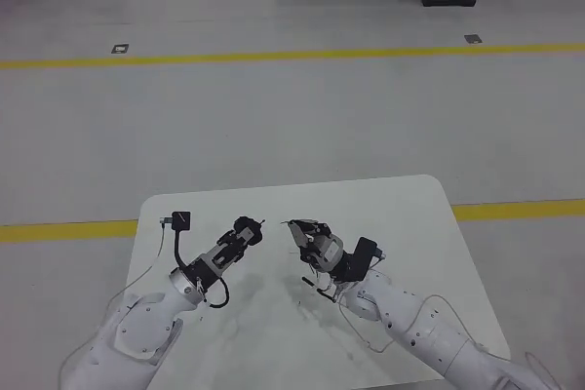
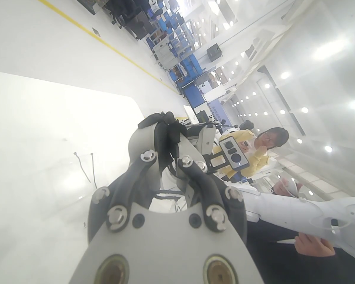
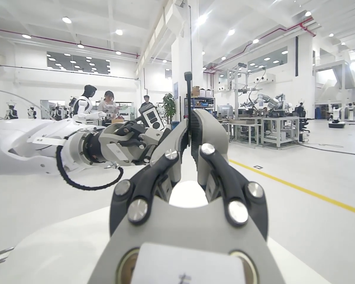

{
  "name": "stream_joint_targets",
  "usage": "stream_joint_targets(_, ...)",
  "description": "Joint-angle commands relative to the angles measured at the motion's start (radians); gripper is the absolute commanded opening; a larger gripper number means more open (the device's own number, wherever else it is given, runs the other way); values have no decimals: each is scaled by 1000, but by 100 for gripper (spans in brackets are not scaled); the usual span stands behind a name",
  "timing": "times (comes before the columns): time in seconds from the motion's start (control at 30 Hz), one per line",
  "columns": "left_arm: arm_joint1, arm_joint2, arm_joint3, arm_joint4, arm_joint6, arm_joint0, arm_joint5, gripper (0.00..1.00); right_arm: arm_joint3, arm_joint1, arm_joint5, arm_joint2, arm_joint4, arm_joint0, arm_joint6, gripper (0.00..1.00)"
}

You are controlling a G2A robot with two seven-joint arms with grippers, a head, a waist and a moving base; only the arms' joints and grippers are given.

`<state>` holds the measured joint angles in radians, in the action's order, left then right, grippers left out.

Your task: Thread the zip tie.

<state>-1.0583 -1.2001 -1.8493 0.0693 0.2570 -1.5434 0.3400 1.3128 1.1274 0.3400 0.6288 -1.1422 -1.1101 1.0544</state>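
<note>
**Head held up, tail yet to be fed**

The right fingers (image 3: pixel 208 128) were pressed together on the zip tie (image 3: pixel 190 98). It stood upright between them, its head (image 3: pixel 188 75) sticking out past the tips, above the bench (image 1: pixel 409 224). The left fingers (image 2: pixel 139 143) looked pressed together too, with something dark between them that could not be made out. From above, the two pairs faced each other over the middle of the bench, near but apart. Two loose ties (image 2: pixel 93 168) lay on the bench.

The step in hand appeared to be lining up the strap's free end with the slot in the head; where that end was could not be told. Doing it well called for three things:

- A firm pinch close under the head, so that it could not swivel.
- The slot turned square toward the other arm.
- A slow, straight approach, since so thin a strap would likely buckle or slide off under a slanted push.
</note>
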Motion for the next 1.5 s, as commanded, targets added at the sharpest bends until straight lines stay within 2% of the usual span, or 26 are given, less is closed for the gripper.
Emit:
stream_joint_targets(0.0, 0, 0, 0, 0, 0, 0, 0, 0, 0, 0, 0, 0, 0, 0, 0, 0)
stream_joint_targets(0.13, 0, 0, 0, 0, 0, 0, 0, 0, 36, 5, -9, 17, 39, -14, -64, 0)
stream_joint_targets(0.37, 0, 0, 0, 0, 0, 0, 0, 0, 95, 34, -5, 33, 205, -39, -190, 0)
stream_joint_targets(0.6, 0, 0, 0, 0, 0, 0, 0, 0, 102, 62, 0, 44, 334, -57, -283, 0)
stream_joint_targets(0.7, 0, 0, 0, 0, 0, 0, 0, 0, 110, 69, 0, 54, 412, -74, -357, 0)
stream_joint_targets(0.77, 0, 0, 0, 0, 0, 0, 0, 0, 116, 71, -2, 62, 427, -77, -385, 0)
stream_joint_targets(1.17, 0, 0, 0, 0, 0, 0, 0, 0, 126, 71, 0, 63, 434, -83, -391, 0)
stream_joint_targets(1.47, 0, 0, 0, 0, 0, 0, 0, 0, 294, 63, -125, 135, 508, -235, -495, 0)
